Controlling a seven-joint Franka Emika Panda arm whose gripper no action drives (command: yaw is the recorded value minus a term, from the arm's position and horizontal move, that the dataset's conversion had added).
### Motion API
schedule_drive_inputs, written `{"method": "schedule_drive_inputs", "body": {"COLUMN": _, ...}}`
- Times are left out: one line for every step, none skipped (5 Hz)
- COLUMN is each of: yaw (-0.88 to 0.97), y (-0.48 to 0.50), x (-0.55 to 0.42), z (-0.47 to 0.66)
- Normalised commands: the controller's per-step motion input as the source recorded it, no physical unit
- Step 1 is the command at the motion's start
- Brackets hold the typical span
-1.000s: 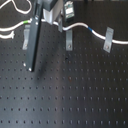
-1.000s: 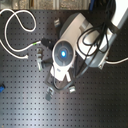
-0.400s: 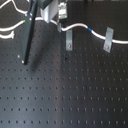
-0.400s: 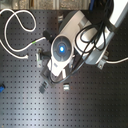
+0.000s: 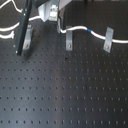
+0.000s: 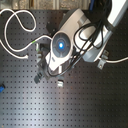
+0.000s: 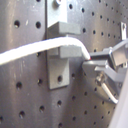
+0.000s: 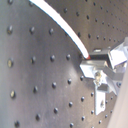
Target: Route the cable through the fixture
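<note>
Gripper (image 7: pixel 95 62) pinched shut on white cable (image 7: pixel 35 51), fingertips just beside grey clip (image 7: pixel 61 45). Cable lies in clip's slot in first wrist view. In first exterior view, cable (image 5: pixel 80 29) runs across perforated black board (image 5: pixel 65 90) past further clips.

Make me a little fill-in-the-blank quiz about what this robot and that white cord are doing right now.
1. In the first wrist view, the white cable passes through a slot in a grey ____.
2. The short band on the cable in the first exterior view is coloured ____.
3. The first exterior view shows ____ grey clips standing on the black board.
4. In the first wrist view, the gripper has its fingers closed on the ____.

Missing words: clip; blue; three; cable
</note>
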Motion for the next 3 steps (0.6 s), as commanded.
{"method": "schedule_drive_inputs", "body": {"yaw": 1.00, "y": -0.020, "x": -0.019, "z": 0.31}}
{"method": "schedule_drive_inputs", "body": {"yaw": 1.00, "y": -0.017, "x": -0.021, "z": 0.31}}
{"method": "schedule_drive_inputs", "body": {"yaw": 0.07, "y": 0.000, "x": 0.000, "z": 0.00}}
